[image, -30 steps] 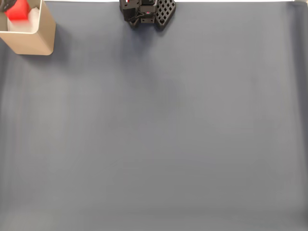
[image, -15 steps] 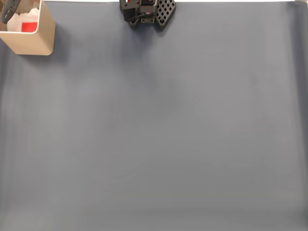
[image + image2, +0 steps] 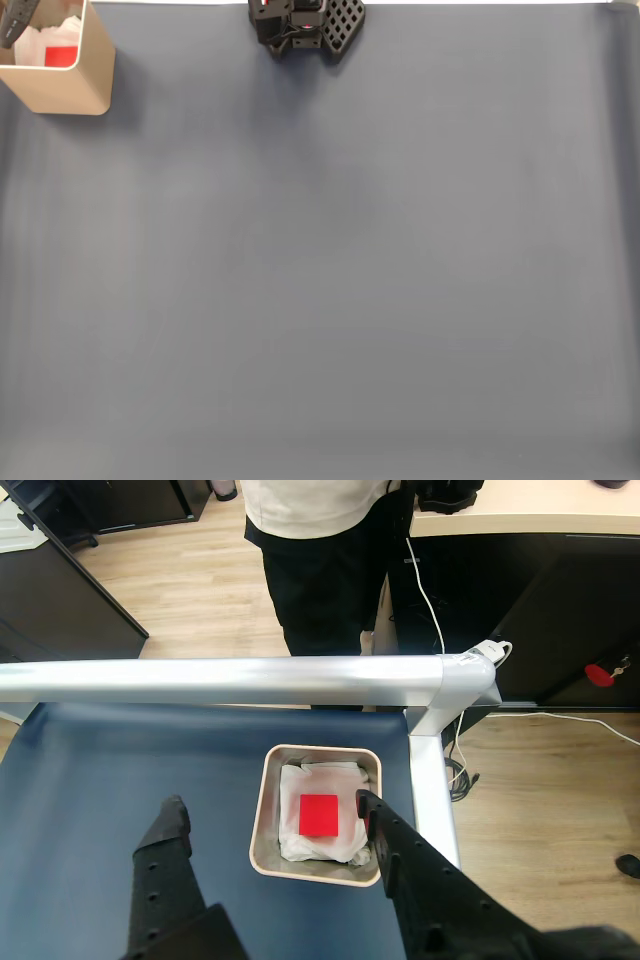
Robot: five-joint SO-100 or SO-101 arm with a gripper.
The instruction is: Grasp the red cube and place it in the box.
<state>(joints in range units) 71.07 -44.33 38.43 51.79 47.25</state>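
In the box (image 3: pixel 267 820) at the table's far left corner in the fixed view, the red cube (image 3: pixel 319 815) on white padding (image 3: pixel 296 836); above, gripper (image 3: pixel 268 810) spread open, empty.

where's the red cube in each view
Fixed view: the red cube is far top left, inside the box.
Wrist view: the red cube is centre, on white padding below the open gripper.
Shared landmark: the box.
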